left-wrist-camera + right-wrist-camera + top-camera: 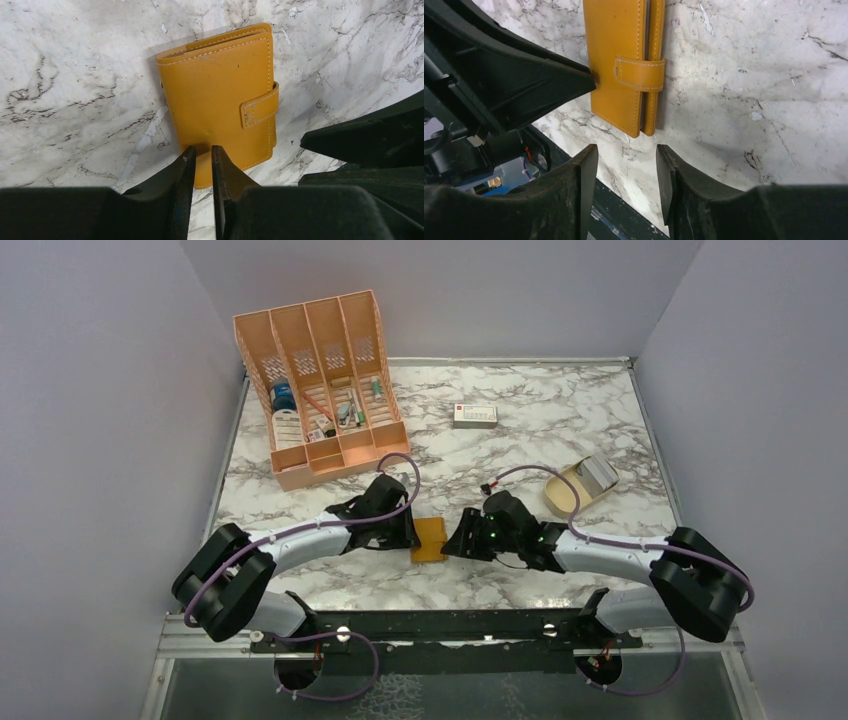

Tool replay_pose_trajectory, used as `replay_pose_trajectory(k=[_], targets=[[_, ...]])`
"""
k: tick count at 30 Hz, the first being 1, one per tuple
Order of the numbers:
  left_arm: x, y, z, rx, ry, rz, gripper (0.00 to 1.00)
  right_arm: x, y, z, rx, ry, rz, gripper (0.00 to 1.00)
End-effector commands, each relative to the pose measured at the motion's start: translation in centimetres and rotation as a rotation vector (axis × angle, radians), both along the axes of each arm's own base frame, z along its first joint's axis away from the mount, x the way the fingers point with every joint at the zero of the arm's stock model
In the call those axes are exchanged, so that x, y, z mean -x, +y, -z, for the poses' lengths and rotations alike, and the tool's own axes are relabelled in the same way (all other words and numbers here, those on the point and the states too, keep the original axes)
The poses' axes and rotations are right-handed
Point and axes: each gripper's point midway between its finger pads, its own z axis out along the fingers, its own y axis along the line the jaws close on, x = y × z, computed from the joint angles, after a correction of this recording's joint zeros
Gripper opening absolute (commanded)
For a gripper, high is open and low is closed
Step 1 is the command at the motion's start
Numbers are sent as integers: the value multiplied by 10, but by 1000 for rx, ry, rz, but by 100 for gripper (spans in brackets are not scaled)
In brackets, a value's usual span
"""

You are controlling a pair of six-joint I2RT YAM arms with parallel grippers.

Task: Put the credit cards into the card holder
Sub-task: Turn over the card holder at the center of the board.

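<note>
On the marble surface (560, 430) lies the closed card holder (431, 540), probably light and stiff; take its strap (260, 107) edge. Against it the left pincer (201, 155) is narrow, grip unclear; the right pincer (626, 165) half-wide, empty.

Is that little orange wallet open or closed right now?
Closed. The card holder lies folded flat on the table, and its strap wraps round the open edge onto the front cover.

White arms (300, 535), black joints (222, 580), purple cables (400, 465)
</note>
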Motion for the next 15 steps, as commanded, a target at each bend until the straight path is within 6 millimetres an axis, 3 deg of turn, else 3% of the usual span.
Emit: replay_pose_trajectory(k=[1,11,15], targets=[[10,5,10,-7,35,9,21,-11,19,-12,-63,-33,-9,49],[10,7,12,-8,33,2,21,-18,25,10,-18,-25,-16,54],[11,6,12,-1,33,4,21,-18,31,13,-31,-25,-37,49]])
